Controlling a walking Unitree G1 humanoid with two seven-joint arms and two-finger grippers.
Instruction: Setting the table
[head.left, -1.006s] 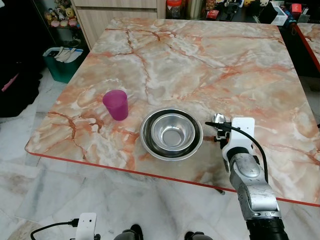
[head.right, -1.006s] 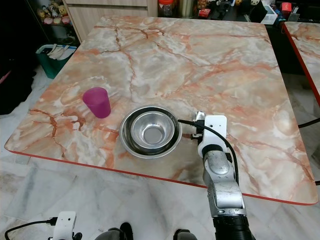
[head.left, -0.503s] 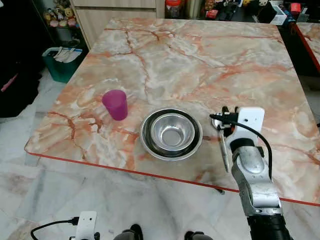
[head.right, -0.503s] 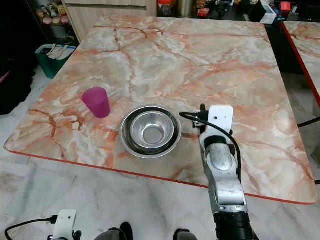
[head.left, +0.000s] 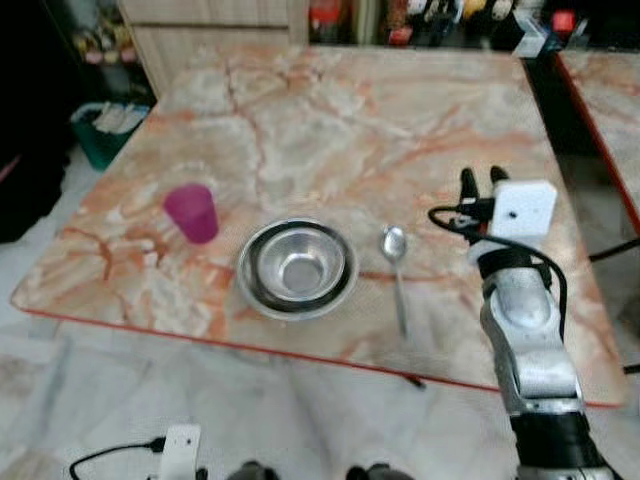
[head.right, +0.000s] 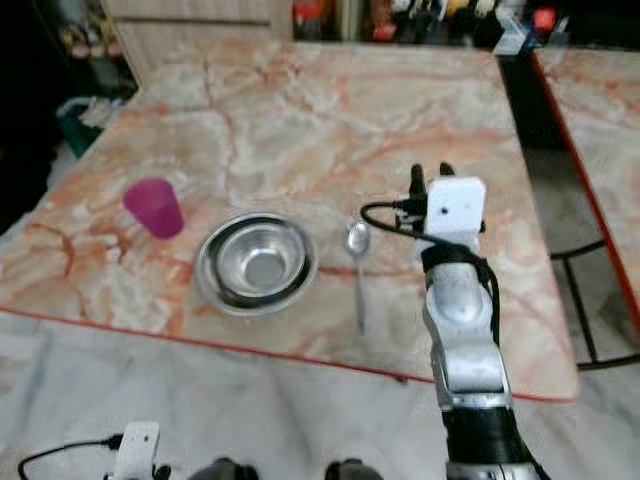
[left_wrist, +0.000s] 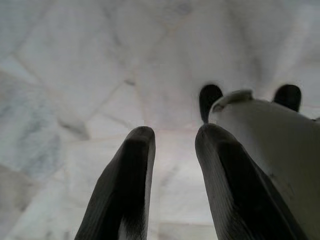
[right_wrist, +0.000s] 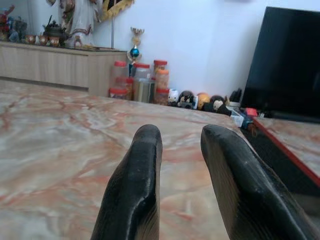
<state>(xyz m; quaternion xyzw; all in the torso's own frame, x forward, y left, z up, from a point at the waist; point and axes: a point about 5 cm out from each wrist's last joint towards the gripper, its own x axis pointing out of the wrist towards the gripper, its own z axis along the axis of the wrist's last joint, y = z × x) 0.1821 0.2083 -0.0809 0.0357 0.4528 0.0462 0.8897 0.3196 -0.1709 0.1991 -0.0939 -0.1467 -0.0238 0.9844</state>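
Right claw (head.left: 481, 184) is held raised over the marble surface (head.left: 330, 120), off to the right of the spoon (head.left: 396, 270), fingers apart w/ nothing between them, as seen in the right wrist view where only open tabletop lies ahead. Spoon is laid flat just right of the steel bowl (head.left: 295, 268), scoop end away from the robot, handle toward the near edge — a proper place-setting position, so that step looks done. Bowl is set near the front edge, centre-left; it may be two bowls nested, but the blur makes that hard to call. Nothing is seen inside it. Pink cup (head.left: 192, 212) is stood upright to the bowl's left, a bit further back, apart from it; contents can't be made out, though it appears empty. Items are grouped close to the near edge, prob. for a seated diner's reach.

Left claw (left_wrist: 172, 165) is hung idle down by the pale tiled floor (left_wrist: 75, 75), fingers slightly apart, nothing gripped. A green bin (head.left: 103, 128) is stood on the floor beyond the surface's left corner.
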